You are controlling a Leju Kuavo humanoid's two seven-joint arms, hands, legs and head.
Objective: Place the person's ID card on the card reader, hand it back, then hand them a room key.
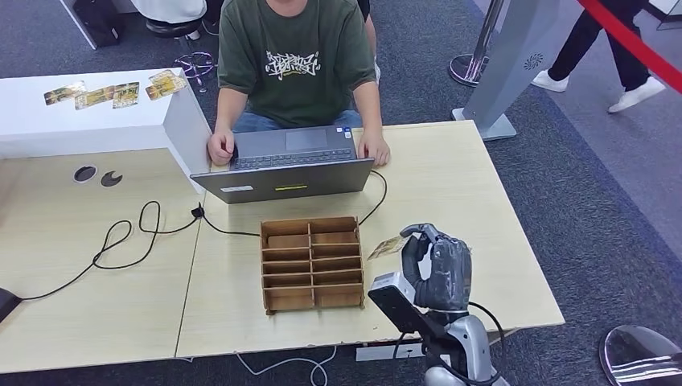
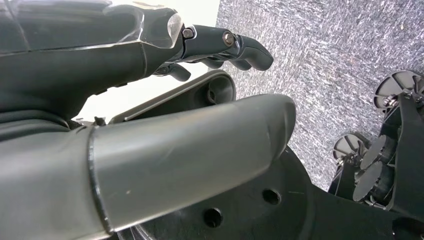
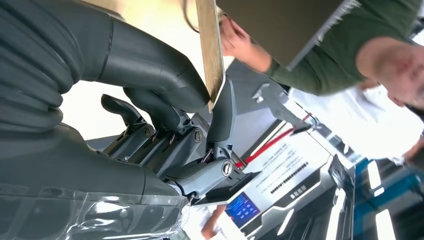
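Grey right hand (image 1: 435,269): pinches thin yellowish printed card (image 1: 387,247) between thumb and finger, beside brown wooden slotted organiser (image 1: 311,263).
Left hand (image 2: 150,100): fingers apart, holding nothing.
Card writing: unreadable.

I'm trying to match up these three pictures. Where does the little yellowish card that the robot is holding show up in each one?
Head view: the card sticks out from the right hand, beside the wooden organizer.
Right wrist view: the card is seen edge-on, pinched between thumb and a finger.
Left wrist view: not in it.
Shared landmark: the person's green shirt, also in the right wrist view.
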